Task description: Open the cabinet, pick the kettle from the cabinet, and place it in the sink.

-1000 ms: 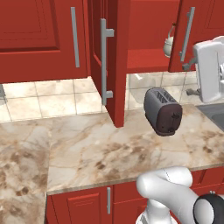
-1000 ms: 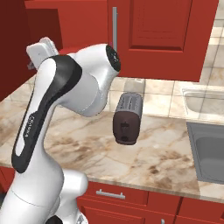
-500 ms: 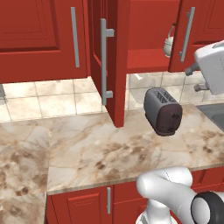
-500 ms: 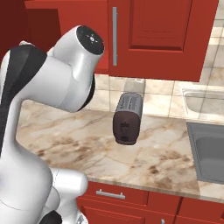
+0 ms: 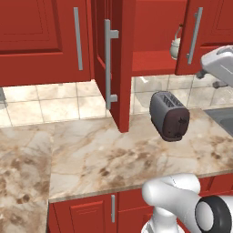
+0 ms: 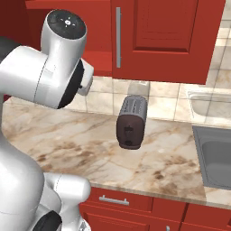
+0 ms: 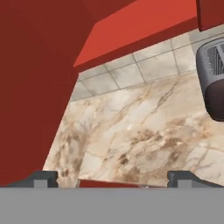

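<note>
**Cabinet open, kettle yet to be reached**

The gripper (image 7: 111, 177) is held wide open and empty, aimed down at the marble counter (image 7: 140, 131). The kettle (image 5: 175, 45) is seen on the cabinet (image 5: 119, 63) shelf, upright behind the right door, above the toaster (image 5: 169, 115); an upward reach is judged necessary.

Kitchen: toaster (image 5: 169, 115); marble counter (image 5: 104, 157)

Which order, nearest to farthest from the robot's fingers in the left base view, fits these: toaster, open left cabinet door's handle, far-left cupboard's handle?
1. toaster, on the counter, right of centre
2. open cabinet door's handle, centre
3. cupboard handle, far left
</note>
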